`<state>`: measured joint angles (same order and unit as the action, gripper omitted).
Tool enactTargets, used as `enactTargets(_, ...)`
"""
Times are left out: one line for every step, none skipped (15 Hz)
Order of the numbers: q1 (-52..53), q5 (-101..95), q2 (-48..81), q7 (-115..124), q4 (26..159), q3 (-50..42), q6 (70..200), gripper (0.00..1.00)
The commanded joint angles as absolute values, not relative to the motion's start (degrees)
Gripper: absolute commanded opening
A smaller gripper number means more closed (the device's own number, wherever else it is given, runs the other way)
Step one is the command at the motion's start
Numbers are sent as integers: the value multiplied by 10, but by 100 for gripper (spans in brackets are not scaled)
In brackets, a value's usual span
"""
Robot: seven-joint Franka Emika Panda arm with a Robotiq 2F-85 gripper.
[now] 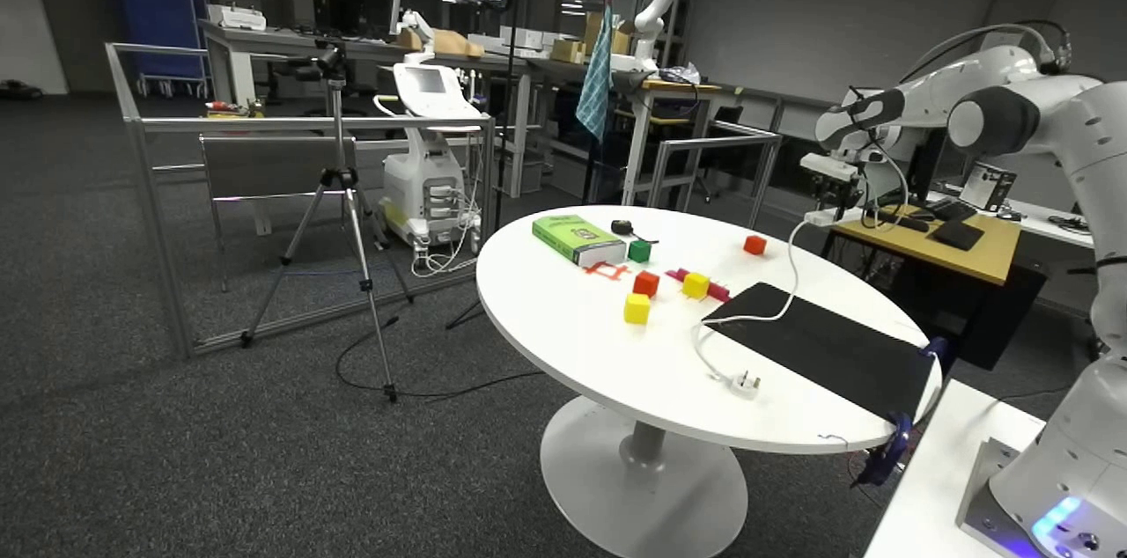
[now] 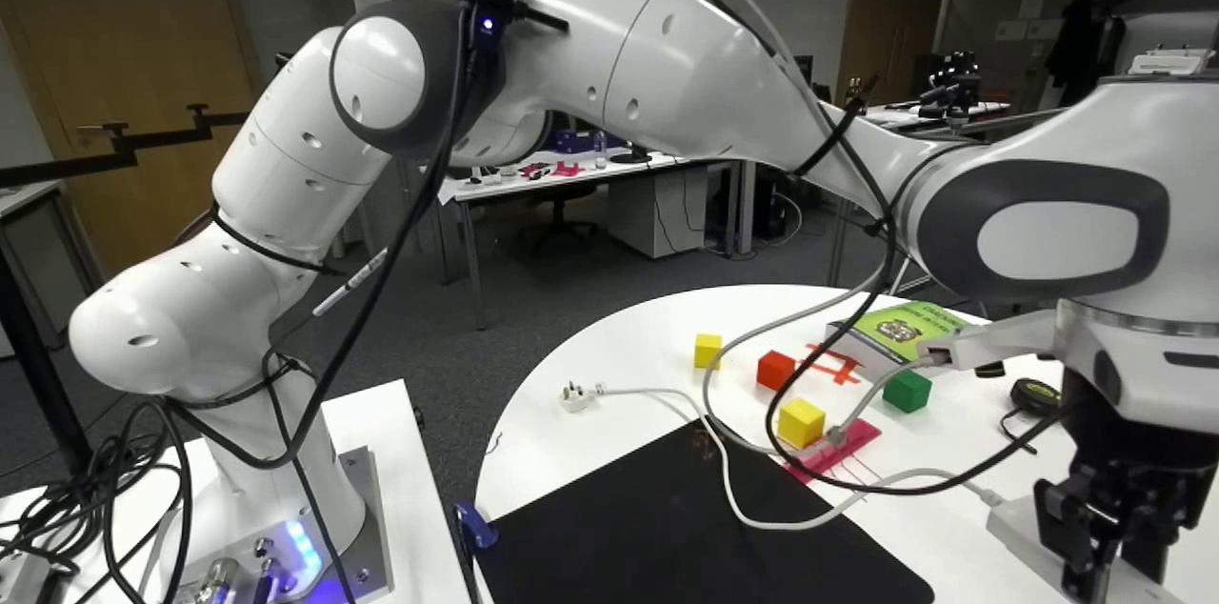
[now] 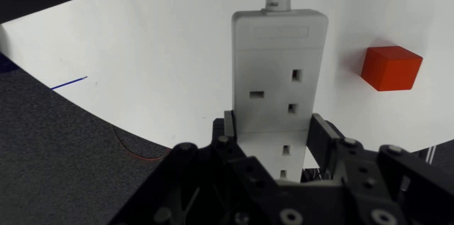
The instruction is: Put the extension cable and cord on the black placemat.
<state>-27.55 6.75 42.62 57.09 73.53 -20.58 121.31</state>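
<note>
My gripper (image 3: 271, 122) is shut on the sides of the white extension socket block (image 3: 278, 58), with one pad at each long side. In an exterior view the block (image 1: 835, 216) is held in the air above the far side of the table; the gripper also shows in an exterior view (image 2: 1105, 537). The white cord (image 1: 793, 263) hangs from the block, crosses a corner of the black placemat (image 1: 828, 347) and runs onto the bare table. Its plug (image 1: 745, 385) lies on the table beside the mat. The mat also shows in an exterior view (image 2: 657, 528).
A red block (image 3: 392, 69) lies on the white round table (image 1: 563, 329) near the held block. A green book (image 1: 577, 239), a green block (image 1: 639, 251), two yellow blocks (image 1: 637, 308), another red block (image 1: 645, 282) and a tape measure (image 2: 1035, 396) are around. Blue clamps (image 1: 891, 448) grip the table edge.
</note>
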Motion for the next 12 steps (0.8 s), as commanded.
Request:
enactTargets(-236,25,330,549,873,-225,1251,30)
enactTargets(-230,17,314,543,897,-225,1260,30)
enactTargets(-226,11,296,537,923,-225,1269,30)
enactTargets(-224,7,278,528,948,-222,1276,30)
enactTargets(-223,8,259,514,974,-218,1280,30)
enactTargets(-220,13,243,496,995,-220,1280,30)
enactTargets(-221,19,222,471,1022,-216,1282,30)
enactTargets(-220,20,202,447,1048,-215,1284,30)
enactTargets(-219,22,182,422,1074,-215,1287,30)
enactTargets(-218,22,162,400,1100,-216,1289,30)
enactTargets(-215,19,141,382,1128,-220,1293,30)
enactTargets(-213,16,122,363,1155,-222,1301,30)
